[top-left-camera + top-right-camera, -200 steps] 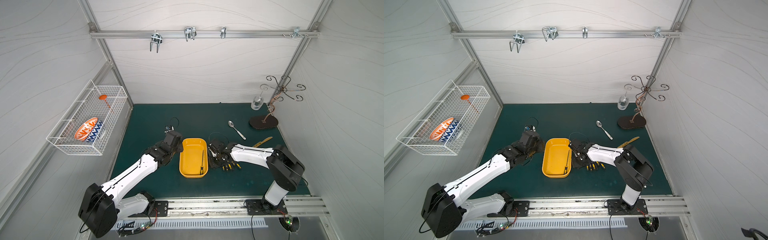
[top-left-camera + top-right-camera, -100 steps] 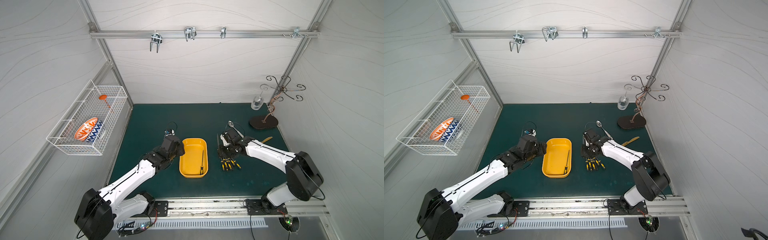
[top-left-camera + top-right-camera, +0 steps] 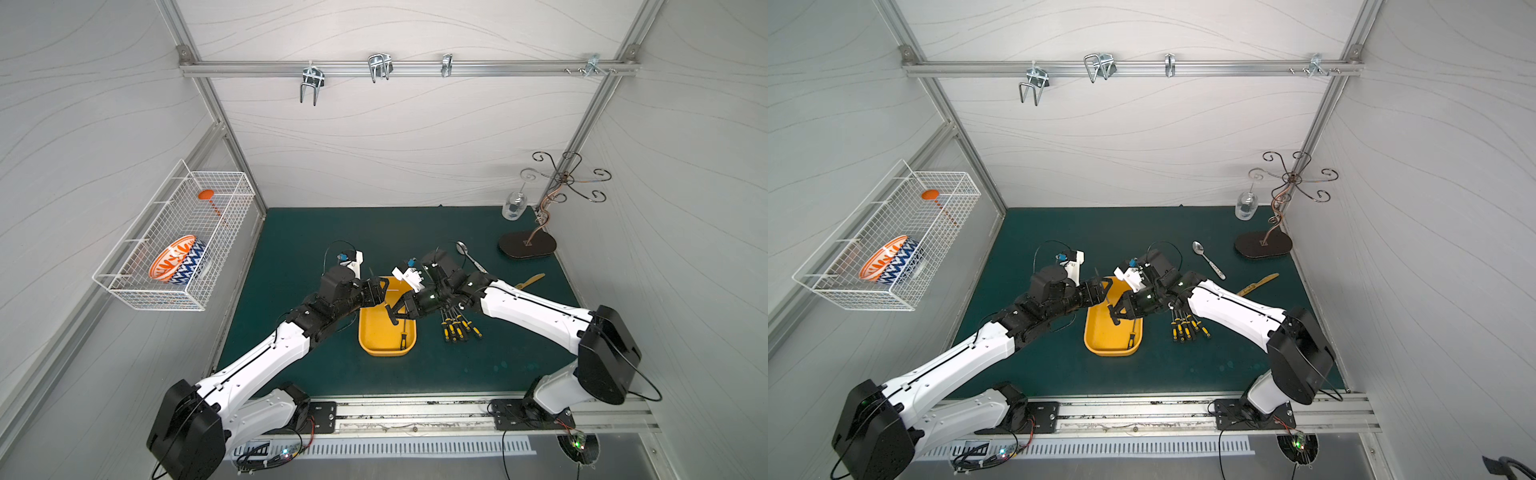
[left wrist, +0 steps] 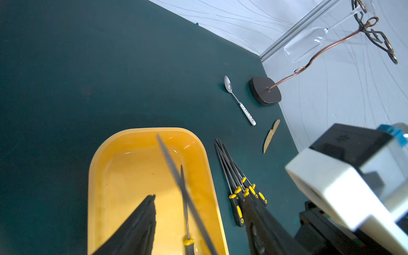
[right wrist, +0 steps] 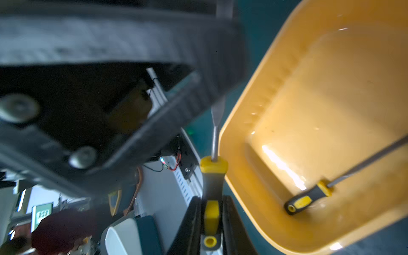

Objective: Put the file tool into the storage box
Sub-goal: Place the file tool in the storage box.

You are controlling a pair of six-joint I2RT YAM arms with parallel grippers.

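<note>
— While both arms reach over the green desk (image 3: pixel 311 232), where does the yellow storage box (image 3: pixel 376 332) sit?

— Mid-desk, lengthwise between the two arms. Both pincers meet above its far half.

— How does the left pincer (image 4: pixel 198 197) stand?

— Open, fairly wide. In the left wrist view its dark fingers (image 4: pixel 141 220) stand on either side of a grey blade, with a gap showing on both sides. It has hold of nothing.

— And the right pincer (image 5: pixel 210 199)?

— Closed tight on the black-and-yellow handle of the file tool (image 5: pixel 213 176). The right wrist view shows the handle clamped between both fingers, and the blade runs away from it until the left pincer's body hides it.

— So where is that file tool?

— In the air over the storage box, tilted, its blade crossing the box and passing between the left fingers. It is not lying in the box.

— Anything else nearby?

— A bundle of files (image 3: pixel 457 326) lies on the desk just beside the box, on the right arm's side, handles toward the rail. A second file (image 5: pixel 306 199) lies flat inside the box along its right-hand wall.
</note>
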